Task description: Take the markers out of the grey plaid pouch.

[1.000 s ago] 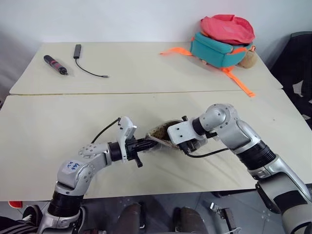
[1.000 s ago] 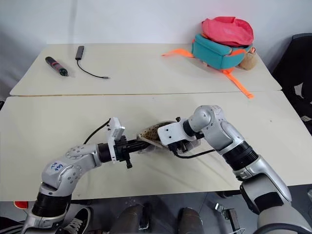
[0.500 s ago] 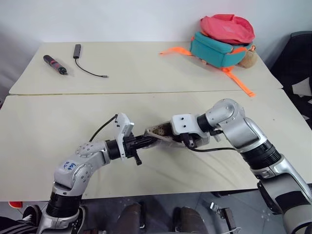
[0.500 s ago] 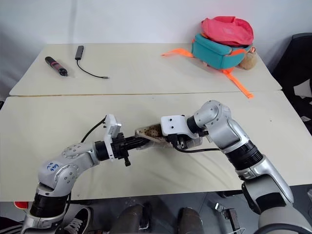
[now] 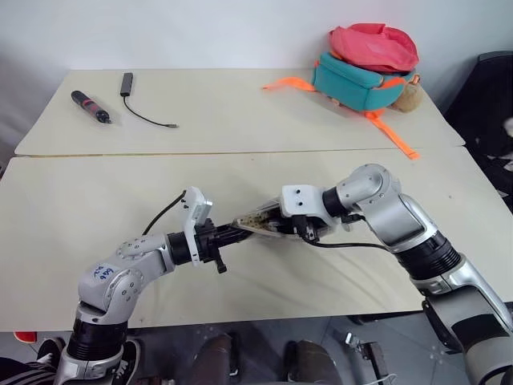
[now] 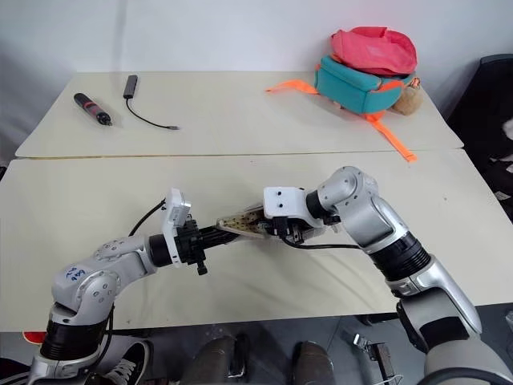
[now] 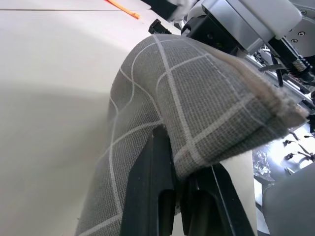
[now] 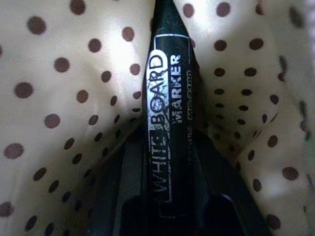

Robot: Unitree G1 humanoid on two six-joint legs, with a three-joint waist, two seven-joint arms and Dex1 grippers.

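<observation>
The grey plaid pouch [image 7: 197,98] was pinched by the left gripper [image 5: 228,237], steadying it so a whiteboard marker [image 8: 167,113] inside could be clamped by the right gripper [image 8: 167,196].

pouch [image 5: 260,222]: 1 | marker [image 8: 167,113]: 1 | backpack [image 5: 365,64]: 1 | pen-like tool [image 5: 91,107]: 1 | cable [image 5: 144,112]: 1 | tables [image 5: 72,200]: 2

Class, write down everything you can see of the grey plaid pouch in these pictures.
The grey plaid pouch is soft woven grey fabric with thin white grid lines and a cream lining dotted brown. It is held up off the table between both arms. The left gripper is shut on one fabric edge, and the right gripper reaches into its open mouth, closed on a black whiteboard marker inside.
</observation>
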